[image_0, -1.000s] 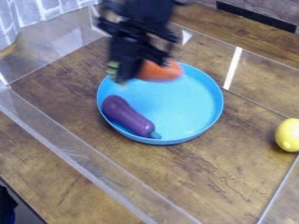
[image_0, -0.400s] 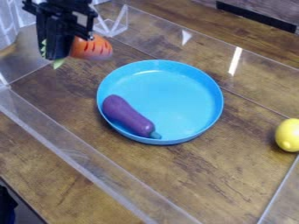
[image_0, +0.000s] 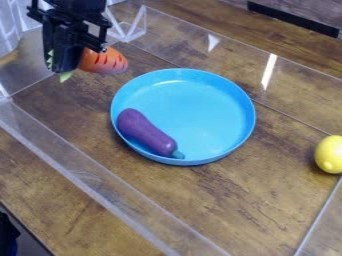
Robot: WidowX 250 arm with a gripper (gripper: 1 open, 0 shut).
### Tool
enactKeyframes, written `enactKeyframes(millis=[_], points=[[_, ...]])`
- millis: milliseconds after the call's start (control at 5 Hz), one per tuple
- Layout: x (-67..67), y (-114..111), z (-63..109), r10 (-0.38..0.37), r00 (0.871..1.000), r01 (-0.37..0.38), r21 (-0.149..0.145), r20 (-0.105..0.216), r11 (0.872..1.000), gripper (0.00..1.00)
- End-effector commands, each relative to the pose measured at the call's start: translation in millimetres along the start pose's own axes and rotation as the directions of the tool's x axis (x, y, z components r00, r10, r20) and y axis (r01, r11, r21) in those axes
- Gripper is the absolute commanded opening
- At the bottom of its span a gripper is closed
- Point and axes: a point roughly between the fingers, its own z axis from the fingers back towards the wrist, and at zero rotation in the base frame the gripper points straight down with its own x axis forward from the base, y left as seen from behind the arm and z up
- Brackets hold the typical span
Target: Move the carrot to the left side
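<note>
My black gripper hangs at the upper left, to the left of the blue plate. Its fingers are shut on the carrot, an orange toy whose body sticks out to the right of the fingers. A bit of green leaf shows below the gripper. The carrot is off the plate and low over the wooden table; whether it touches the wood I cannot tell.
A purple eggplant lies in the plate's left part. A yellow lemon rests at the right edge. Clear plastic walls run around the work area, close to the gripper on the left.
The gripper carried the carrot from above the plate's back rim leftward to the table's upper left, then sank slightly. Eggplant and lemon stayed put.
</note>
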Motion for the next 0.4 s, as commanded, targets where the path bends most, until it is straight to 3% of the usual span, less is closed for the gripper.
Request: enactKeyframes(millis=[0, 200], points=[[-0.8, 12.4, 7.1, 0.038, 0.999, -0.039, 0.014, 0.037, 0.999, 0.0], [4.2, 16.9, -3.6, 0.049, 0.999, -0.05, 0.019, 0.02, 0.999, 1.0]])
